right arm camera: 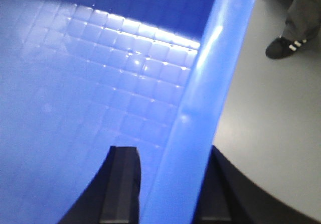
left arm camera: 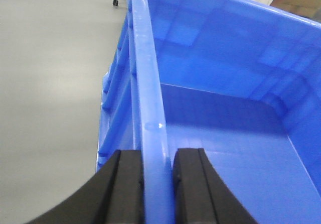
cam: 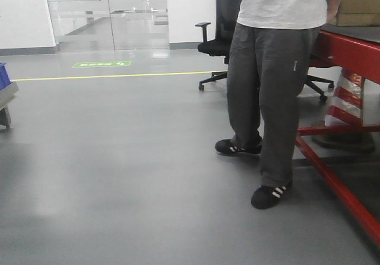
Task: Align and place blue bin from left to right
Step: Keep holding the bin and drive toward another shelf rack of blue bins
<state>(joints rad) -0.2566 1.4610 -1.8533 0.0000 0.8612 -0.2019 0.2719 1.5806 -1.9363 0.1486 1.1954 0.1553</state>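
Blue bin (left arm camera: 225, 58) rim clamped by left jaws and right jaws alike (front and right wrist views show a bystander (cam: 273, 98)).

**Blue bin held up by its rim**

The bin (left arm camera: 225, 58) was a bright-blue plastic crate, open-topped, with smooth inner walls and a base moulded in a grid of small squares. Vertical ribs showed on its outer side under a flanged top rim. It was off the floor (left arm camera: 50, 83) — in the front view only a blue strip of it crossed the top edge. One stretch of rim ran between the pads of the left gripper (left arm camera: 158, 184), pressed from both sides. Another stretch sat the same way in the right gripper (right arm camera: 170, 184), one finger inside the bin and one outside.
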